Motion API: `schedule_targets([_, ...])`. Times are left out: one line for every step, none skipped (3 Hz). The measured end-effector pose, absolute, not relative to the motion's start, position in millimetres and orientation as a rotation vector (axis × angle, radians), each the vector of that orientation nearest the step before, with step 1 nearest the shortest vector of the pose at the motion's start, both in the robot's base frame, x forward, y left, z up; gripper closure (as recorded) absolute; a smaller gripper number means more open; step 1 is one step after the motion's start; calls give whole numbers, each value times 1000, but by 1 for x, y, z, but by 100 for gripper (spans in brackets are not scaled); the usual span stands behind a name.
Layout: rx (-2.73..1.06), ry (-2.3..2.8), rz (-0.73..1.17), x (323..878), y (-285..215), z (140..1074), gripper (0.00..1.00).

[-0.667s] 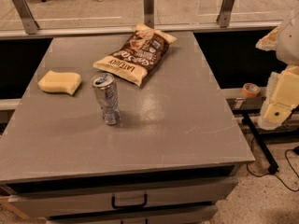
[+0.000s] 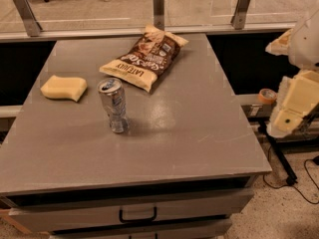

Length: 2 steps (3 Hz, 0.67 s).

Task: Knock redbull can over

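Observation:
The redbull can (image 2: 112, 105) is a slim silver can with faint blue markings. It stands upright on the grey table (image 2: 189, 133), left of the middle. My gripper (image 2: 291, 108) is a cream-coloured arm end at the right edge of the view, beyond the table's right side and far from the can. It touches nothing.
A yellow sponge (image 2: 64, 87) lies left of the can. A brown chip bag (image 2: 144, 58) lies behind the can toward the back. A drawer with a black handle (image 2: 137, 215) is below the table's front edge. A roll of tape (image 2: 267, 95) sits on a ledge at right.

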<state>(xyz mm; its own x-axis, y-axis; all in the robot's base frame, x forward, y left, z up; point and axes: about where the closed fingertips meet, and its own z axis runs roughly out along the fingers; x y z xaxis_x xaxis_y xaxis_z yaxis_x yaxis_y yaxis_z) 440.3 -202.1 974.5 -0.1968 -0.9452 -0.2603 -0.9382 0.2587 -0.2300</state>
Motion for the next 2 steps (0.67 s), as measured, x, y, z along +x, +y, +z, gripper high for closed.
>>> schedule_targets([-1753, 1961, 190, 459, -141, 967, 0])
schedule_targets([-1751, 1884, 283, 454, -114, 976, 0])
